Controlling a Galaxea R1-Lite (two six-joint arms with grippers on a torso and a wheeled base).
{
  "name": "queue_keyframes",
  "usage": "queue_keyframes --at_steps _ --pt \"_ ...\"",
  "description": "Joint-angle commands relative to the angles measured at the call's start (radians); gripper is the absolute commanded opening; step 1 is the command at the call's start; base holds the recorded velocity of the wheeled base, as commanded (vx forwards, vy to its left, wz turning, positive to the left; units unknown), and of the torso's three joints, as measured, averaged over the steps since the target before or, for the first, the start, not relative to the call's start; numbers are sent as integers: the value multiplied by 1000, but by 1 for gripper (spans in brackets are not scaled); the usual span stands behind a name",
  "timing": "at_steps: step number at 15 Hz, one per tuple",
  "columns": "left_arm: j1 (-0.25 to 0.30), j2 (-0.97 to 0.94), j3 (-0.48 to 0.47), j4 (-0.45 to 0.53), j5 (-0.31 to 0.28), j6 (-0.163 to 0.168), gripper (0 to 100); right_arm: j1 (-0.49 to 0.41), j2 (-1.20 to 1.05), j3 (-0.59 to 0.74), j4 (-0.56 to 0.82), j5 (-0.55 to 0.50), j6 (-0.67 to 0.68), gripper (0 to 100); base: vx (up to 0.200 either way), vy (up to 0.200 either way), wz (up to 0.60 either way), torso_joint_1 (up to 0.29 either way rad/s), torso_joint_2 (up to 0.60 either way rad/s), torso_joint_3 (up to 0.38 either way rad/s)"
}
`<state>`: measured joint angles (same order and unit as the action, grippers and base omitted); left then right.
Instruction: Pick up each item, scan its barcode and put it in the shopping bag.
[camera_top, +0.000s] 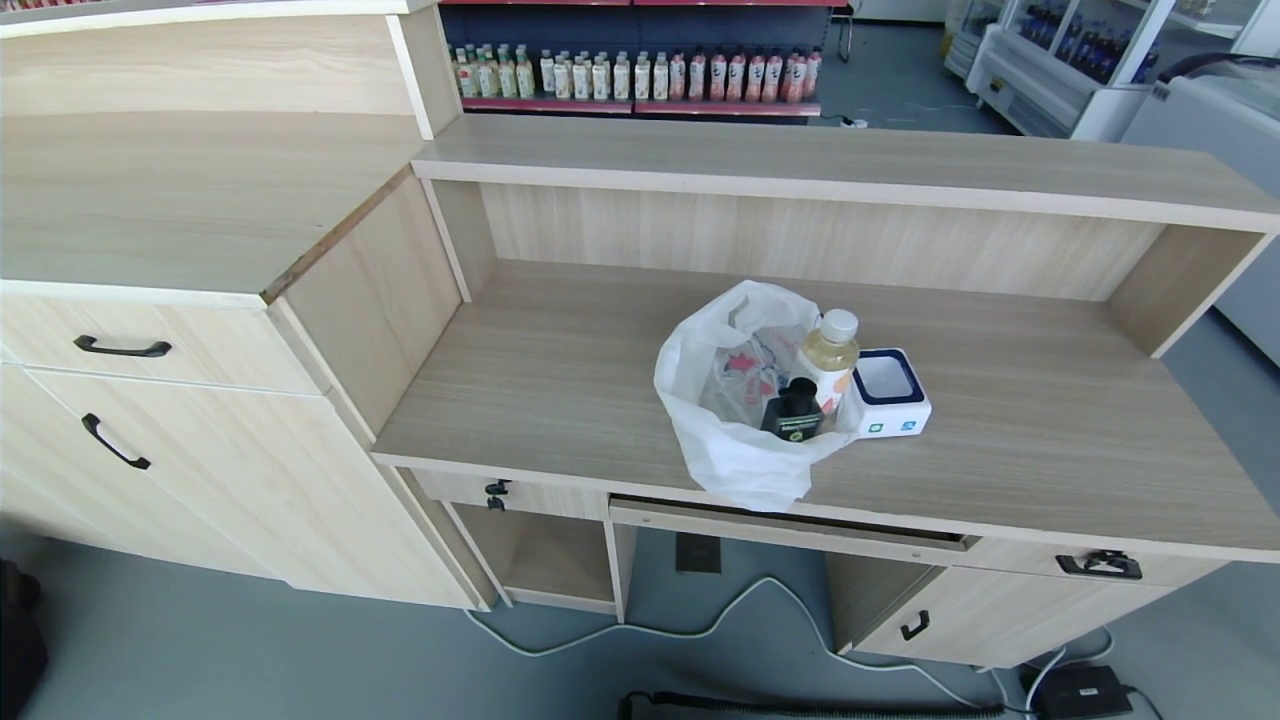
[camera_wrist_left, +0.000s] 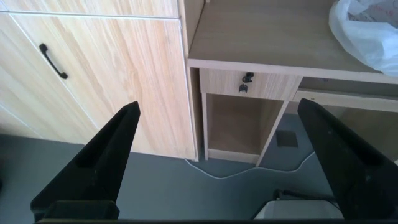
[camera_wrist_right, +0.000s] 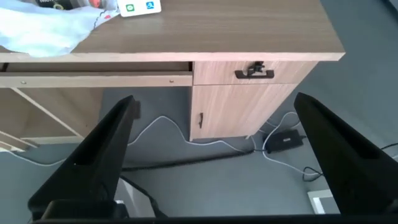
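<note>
Two bottles (camera_top: 793, 410) stand inside shopping bag (camera_top: 690, 385).

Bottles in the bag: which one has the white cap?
The taller, pale yellow bottle, next to the scanner; the short dark bottle has a black cap.

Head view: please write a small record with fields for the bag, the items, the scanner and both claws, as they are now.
shopping bag: white plastic, mouth open, standing on the wooden counter
dark bottle: black cap, upright in the bag, on the robot's side
pale bottle: light cap, yellowish drink, upright, apparently in the bag, on the scanner's side
scanner: white box with blue rim, on the counter, close beside the bag
left claw: open, holds nothing, high before the counter
right claw: open, holds nothing, high before the counter
</note>
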<state>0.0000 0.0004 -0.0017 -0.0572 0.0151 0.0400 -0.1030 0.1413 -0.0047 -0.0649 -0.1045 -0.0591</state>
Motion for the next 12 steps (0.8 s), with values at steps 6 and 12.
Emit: queue_keyframes --at_steps 6,12 --pt "0 0 0 0 0 -2 100 105 -141 5 13 5 58 100 0 0 0 0 0 0" --pt "0 0 0 -1 0 -2 100 103 -141 0 88 5 167 100 0 0 0 0 0 0"
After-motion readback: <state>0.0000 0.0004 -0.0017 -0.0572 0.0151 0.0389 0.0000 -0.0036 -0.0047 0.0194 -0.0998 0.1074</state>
